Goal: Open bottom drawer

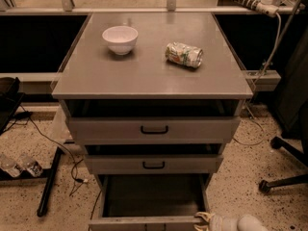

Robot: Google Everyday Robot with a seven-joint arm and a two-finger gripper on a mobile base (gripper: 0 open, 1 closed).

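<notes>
The grey cabinet (151,76) takes the middle of the room, and its flat top serves as a shelf for two loose things. Below it, the top drawer (154,129) and the middle drawer (154,164) each stand a little out, so a dark gap shows above each front. I think this is only how they were left. The bottom drawer (151,196) is the lowest one, nearest to the floor and to me. It is drawn out much further than the others, so I look straight down into its dark interior, where I can make out nothing lying. To my judgement the task is nearly or fully done. On the right, the foot of an office chair (284,172) stands on the speckled floor, well apart from the cabinet. On the top, a white bowl (120,39) stands upright on the far left, and a crushed can (184,55) lies on its side to the right of it; the two do not touch. The gripper (208,219) is at the near right corner of the bottom drawer, against the top edge of its front, probably because it pulled from there. Most of it is cut off by the lower edge of the view, but it is more than half open and holds nothing. The handle of this drawer is cut off in the same way.
</notes>
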